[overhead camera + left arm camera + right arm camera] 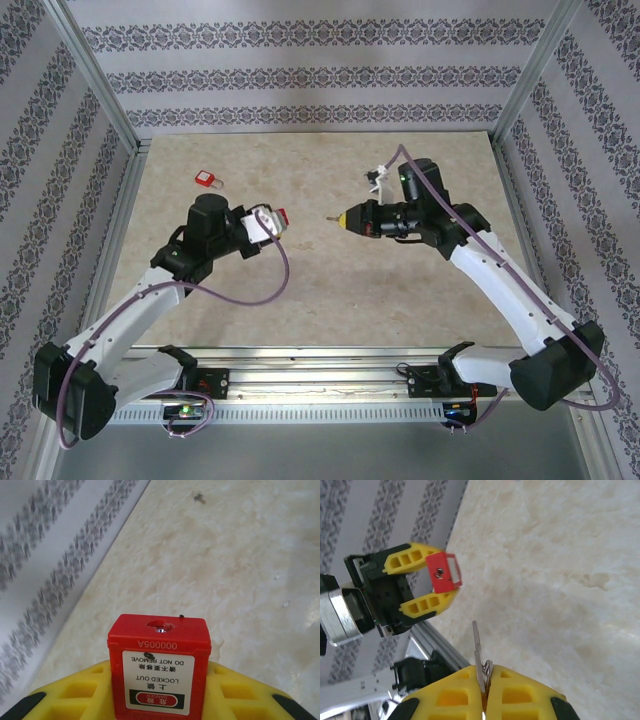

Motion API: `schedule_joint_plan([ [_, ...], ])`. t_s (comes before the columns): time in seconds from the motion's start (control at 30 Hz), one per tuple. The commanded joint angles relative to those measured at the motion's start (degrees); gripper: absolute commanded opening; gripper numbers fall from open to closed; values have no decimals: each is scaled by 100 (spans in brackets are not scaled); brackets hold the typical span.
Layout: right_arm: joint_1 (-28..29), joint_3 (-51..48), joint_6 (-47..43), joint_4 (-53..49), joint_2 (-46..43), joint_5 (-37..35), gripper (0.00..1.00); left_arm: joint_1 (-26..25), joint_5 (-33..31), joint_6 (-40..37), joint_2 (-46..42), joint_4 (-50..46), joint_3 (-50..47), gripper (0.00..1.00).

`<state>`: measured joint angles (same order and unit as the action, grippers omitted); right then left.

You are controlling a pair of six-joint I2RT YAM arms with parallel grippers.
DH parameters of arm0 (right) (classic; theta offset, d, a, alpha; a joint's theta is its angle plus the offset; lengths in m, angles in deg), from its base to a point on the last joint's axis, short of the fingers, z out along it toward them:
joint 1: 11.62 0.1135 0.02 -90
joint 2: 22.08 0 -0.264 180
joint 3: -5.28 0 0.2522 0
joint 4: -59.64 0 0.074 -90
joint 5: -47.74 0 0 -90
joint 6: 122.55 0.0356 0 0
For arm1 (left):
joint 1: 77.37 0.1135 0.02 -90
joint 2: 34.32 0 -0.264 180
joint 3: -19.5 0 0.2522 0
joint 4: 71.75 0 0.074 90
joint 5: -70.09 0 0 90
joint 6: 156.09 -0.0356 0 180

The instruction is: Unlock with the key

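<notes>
Jaws of the left gripper (270,222) are clamping the red padlock (159,670) above the table (330,300), keyhole facing the right arm. The right gripper (484,692) is pinching the key (477,647), its blade pointing toward the padlock, apart from it.

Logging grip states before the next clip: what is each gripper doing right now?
Left gripper: closed on the red padlock.
Right gripper: closed on the key.

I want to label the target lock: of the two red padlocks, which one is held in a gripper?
The padlock clamped in the left gripper, keyhole facing the key. The other padlock lies loose on the table, far left.
</notes>
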<state>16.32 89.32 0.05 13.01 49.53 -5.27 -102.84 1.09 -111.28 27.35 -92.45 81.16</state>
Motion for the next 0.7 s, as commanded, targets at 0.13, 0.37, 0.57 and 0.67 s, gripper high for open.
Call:
schedule_joint_plan([
  [0.13,760,785,-914,-1048,480,-340,0,-595,89,-1725,-410,127,2,0],
  [0.37,888,774,-960,-990,567,-683,0,-748,171,-1773,-287,-396,258,0],
  [0.57,992,682,-875,-660,565,-922,0,-842,173,-1512,-177,-514,359,0],
  [0.67,988,639,-797,-502,555,-897,0,-863,154,-1388,-159,-510,376,0],
])
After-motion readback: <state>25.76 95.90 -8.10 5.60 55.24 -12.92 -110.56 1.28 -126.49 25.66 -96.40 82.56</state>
